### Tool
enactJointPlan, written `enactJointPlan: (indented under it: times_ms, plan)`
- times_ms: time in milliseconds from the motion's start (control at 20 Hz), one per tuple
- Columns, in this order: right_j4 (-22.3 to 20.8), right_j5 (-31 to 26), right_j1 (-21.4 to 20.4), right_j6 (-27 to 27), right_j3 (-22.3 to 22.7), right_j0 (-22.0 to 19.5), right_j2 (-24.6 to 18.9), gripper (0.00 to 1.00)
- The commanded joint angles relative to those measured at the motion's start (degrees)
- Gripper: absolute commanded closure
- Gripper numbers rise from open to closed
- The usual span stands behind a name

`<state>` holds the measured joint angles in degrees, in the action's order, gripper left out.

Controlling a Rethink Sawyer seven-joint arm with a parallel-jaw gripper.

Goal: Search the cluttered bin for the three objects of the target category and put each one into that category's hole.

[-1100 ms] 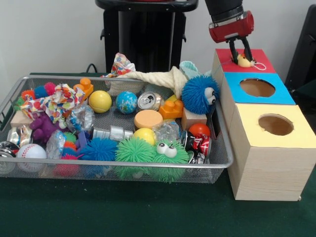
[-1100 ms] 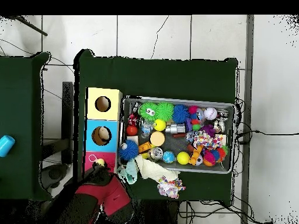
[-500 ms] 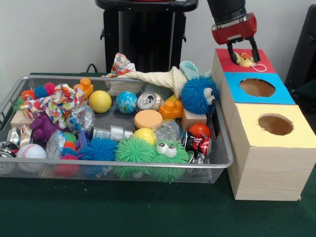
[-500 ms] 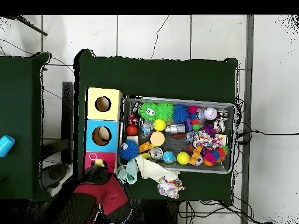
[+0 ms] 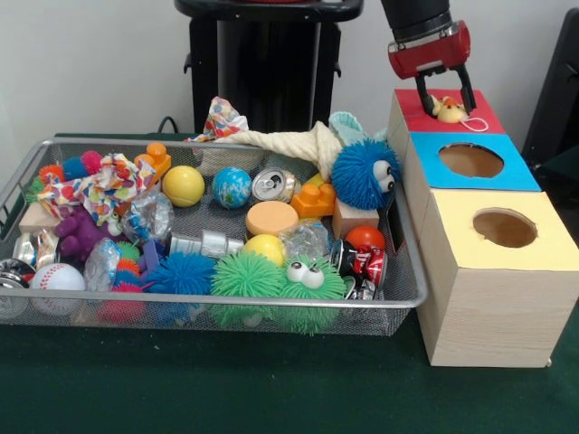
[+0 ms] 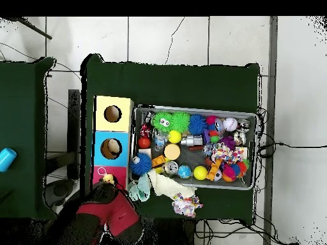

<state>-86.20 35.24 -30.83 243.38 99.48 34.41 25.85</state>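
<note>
— Three coloured panels on the wooden box (image 5: 493,298), listed from the far end: red panel (image 5: 445,110), blue panel (image 5: 470,161), yellow panel (image 5: 503,229). Blue and yellow each show a round hole. Anything on the red one?

— One small yellow toy (image 5: 449,110), with a pale loop of cord trailing beside it. It sits on the red panel, probably over that panel's hole, though the hole itself is hidden. The claw (image 5: 445,93) hangs directly above it, its two dark fingers spread apart, one on each side of the toy, gripping nothing.

— Noted. Bin contents?

— Wire mesh bin (image 5: 398,294) on the green tabletop (image 5: 226,384), just beside the box. Front row: white baseball (image 5: 57,277), blue spiky ball (image 5: 184,272), green spiky ball (image 5: 246,274), green fuzzy toy with eyes (image 5: 312,280), crushed red can (image 5: 360,264). Middle: purple toy (image 5: 78,231), small yellow ball (image 5: 265,247), orange disc (image 5: 271,217), wooden block (image 5: 354,217), red ball (image 5: 365,238). Back: larger yellow ball (image 5: 184,185), globe ball (image 5: 232,187), silver can (image 5: 274,184), orange brick (image 5: 314,198), blue fuzzy toy with eyes (image 5: 365,173) against the bin's corner nearest the red panel.

— Cloth items?

— One cream cloth (image 5: 285,143) draped over the far rim, one patterned cloth (image 5: 95,187) inside.
</note>
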Motion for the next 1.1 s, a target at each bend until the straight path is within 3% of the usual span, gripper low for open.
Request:
enactJointPlan:
  times_ms: [50, 250, 550, 800, 1100]
  plan:
    - [-9.69, 7.23, 0.49, 26.69, 1.55, 5.47, 0.0, 0.0]
    - [-8.36, 18.98, 3.85, 27.22, -0.35, 9.2, 10.31, 0.0]
    - [-6.43, 26.68, 7.99, 27.2, -2.96, 11.57, 17.77, 0.0]
    - [-4.53, 30.17, 10.82, 27.1, -4.09, 13.62, 21.82, 0.0]
    - [-3.01, 31.23, 12.77, 26.99, -4.91, 14.06, 23.35, 0.0]
